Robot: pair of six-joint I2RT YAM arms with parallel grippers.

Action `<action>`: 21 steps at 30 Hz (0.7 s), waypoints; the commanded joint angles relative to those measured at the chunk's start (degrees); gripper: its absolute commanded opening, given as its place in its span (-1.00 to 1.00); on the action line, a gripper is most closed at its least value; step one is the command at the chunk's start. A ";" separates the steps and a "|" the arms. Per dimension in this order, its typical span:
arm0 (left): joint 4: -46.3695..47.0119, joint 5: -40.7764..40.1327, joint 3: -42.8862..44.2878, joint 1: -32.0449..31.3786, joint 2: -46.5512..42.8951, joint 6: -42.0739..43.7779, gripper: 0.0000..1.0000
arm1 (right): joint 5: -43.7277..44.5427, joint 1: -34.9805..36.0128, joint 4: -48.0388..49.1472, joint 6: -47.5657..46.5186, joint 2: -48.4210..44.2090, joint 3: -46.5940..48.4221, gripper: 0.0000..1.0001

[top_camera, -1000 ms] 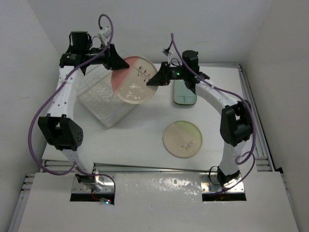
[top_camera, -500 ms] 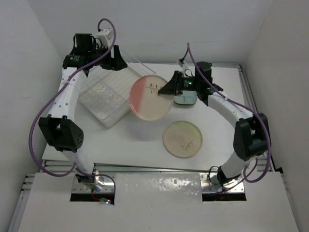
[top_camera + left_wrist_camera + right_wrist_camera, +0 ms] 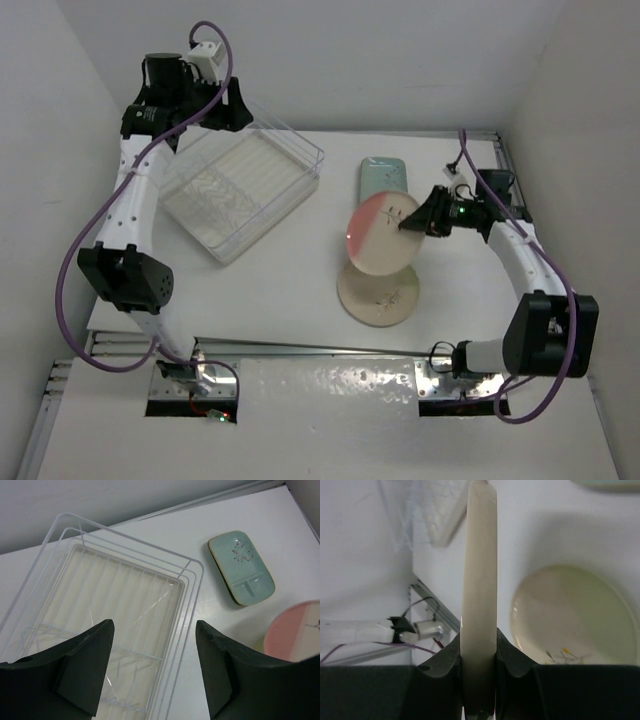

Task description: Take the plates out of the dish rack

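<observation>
The clear dish rack (image 3: 245, 190) lies at the left of the table, and only its ribbed base (image 3: 100, 605) shows inside. My left gripper (image 3: 235, 110) hangs open above the rack's far corner, its fingers (image 3: 85, 665) holding nothing. My right gripper (image 3: 415, 222) is shut on the rim of the pink-and-cream plate (image 3: 383, 232). That plate is tilted on edge above the yellow-green plate (image 3: 378, 295), which lies flat. In the right wrist view the held plate (image 3: 480, 580) is edge-on between the jaws. A pale blue-green plate (image 3: 384, 180) lies flat farther back.
The metal rail (image 3: 320, 348) runs along the table's near edge, with the arm bases in front of it. White walls close in the left, back and right sides. Purple cables (image 3: 75, 260) loop off the left arm.
The left gripper opened, let go of the pink plate and drew back over the rack's far corner. The right arm carried the plate right and nearer, over the yellow-green plate.
</observation>
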 commanded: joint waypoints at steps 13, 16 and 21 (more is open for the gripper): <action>-1.33 -1.64 6.84 0.23 0.71 1.13 0.28 | 0.77 -0.60 1.32 -1.78 -7.24 -19.18 -1.00; -1.16 -1.38 6.84 0.23 0.71 1.04 0.28 | 0.25 -0.52 2.46 -1.60 -7.50 -21.02 -1.00; -0.98 -0.94 6.57 0.23 0.71 0.78 0.28 | 1.55 -0.52 3.35 -3.09 -5.93 -24.54 -1.00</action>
